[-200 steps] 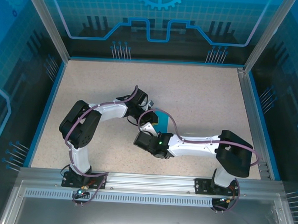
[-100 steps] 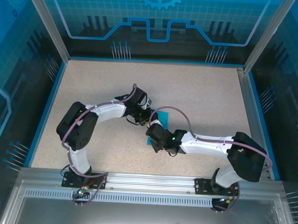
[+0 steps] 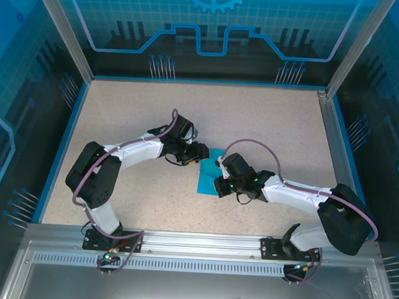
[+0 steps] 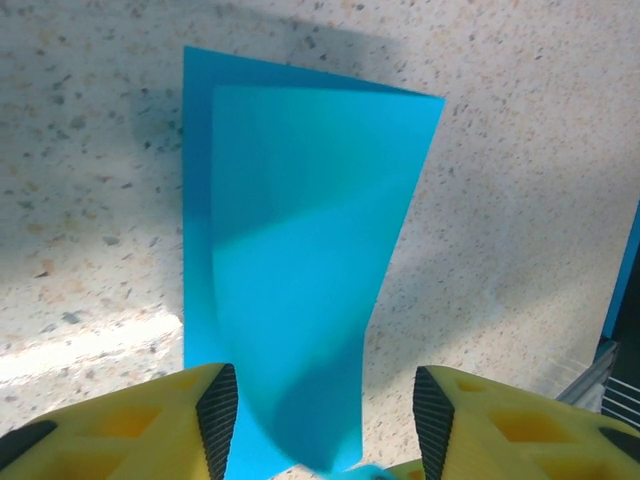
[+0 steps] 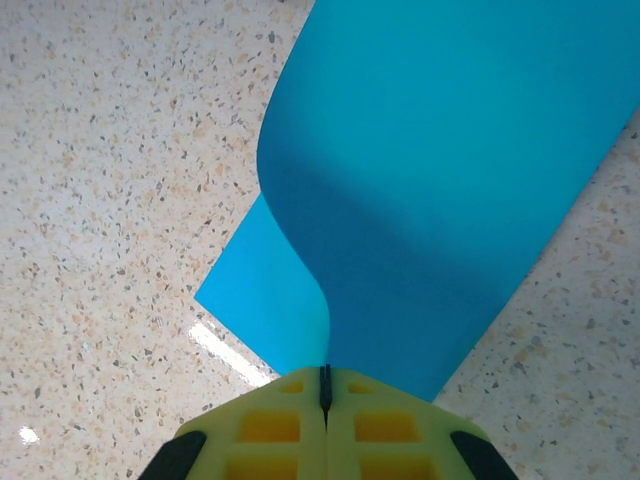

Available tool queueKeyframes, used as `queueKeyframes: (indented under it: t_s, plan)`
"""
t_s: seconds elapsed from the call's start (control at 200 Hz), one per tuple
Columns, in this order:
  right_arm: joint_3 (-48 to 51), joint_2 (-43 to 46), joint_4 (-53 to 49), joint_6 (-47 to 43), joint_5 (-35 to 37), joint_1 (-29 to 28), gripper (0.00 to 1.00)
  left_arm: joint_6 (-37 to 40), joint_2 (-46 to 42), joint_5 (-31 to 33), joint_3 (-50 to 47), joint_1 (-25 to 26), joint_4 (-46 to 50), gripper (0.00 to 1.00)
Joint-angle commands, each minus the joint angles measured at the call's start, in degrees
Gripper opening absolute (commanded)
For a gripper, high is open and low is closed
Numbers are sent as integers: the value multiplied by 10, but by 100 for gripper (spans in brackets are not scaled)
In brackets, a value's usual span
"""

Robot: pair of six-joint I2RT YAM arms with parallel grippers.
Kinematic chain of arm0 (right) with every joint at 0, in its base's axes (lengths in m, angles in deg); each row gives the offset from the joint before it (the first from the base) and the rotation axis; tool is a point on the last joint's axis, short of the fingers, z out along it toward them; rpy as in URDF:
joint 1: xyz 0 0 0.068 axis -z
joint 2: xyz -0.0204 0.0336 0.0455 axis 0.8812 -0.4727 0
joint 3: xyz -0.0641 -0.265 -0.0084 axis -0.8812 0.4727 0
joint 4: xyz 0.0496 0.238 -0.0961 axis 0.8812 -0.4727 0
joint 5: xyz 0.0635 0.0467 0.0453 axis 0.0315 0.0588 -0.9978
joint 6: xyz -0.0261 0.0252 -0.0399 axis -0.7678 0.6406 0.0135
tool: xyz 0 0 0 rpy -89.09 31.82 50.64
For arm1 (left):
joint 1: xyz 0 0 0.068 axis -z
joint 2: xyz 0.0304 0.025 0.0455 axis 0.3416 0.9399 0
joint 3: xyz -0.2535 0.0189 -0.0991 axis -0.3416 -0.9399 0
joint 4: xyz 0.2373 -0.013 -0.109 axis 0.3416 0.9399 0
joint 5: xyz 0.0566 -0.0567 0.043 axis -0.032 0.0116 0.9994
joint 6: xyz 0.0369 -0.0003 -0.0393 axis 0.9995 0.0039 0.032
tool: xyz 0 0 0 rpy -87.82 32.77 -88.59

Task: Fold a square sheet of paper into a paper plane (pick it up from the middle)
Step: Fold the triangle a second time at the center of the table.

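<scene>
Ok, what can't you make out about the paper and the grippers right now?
- Top view: the right arm covers one side of the paper.
- Left wrist view: the paper's near end runs off the bottom edge between the fingers of the open left gripper; contact is unclear.
- Right wrist view: the shut right gripper hides the pinched edge; the frame cuts off the far end.

Speckled beige table (image 3: 268, 119); blue panel walls (image 3: 212, 29); aluminium rail (image 3: 201, 242) near edge.
</scene>
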Motion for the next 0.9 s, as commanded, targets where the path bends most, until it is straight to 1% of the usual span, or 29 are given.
queueKeyframes:
  t_s: [0.0, 0.1, 0.195, 0.28, 0.375, 0.535, 0.755, 0.895]
  plan:
    - [11, 5, 30, 0, -73, 30, 0, -23, -30, 9, -22, 2, -3, 56]
    - [13, -1, 51, 10, -117, 57, 0, -35, -43, 11, -41, 2, -25, 57]
    - [13, -7, 81, 24, -191, 78, 0, -38, -51, 14, -48, 2, -29, 58]
    - [2, -22, 93, 34, -222, 83, 0, -40, -56, 19, -51, 1, -31, 58]
    - [-9, -40, 86, 39, -213, 85, 0, -39, -57, 21, -51, 2, -28, 58]
    - [-3, -46, 76, 42, -193, 100, 0, -38, -55, 20, -52, 2, -24, 59]
    - [2, -52, 73, 34, -203, 128, 0, -36, -50, 12, -50, 2, -26, 59]
    - [-11, -66, 48, 17, -197, 138, 1, -33, -49, 7, -50, 5, -26, 58]
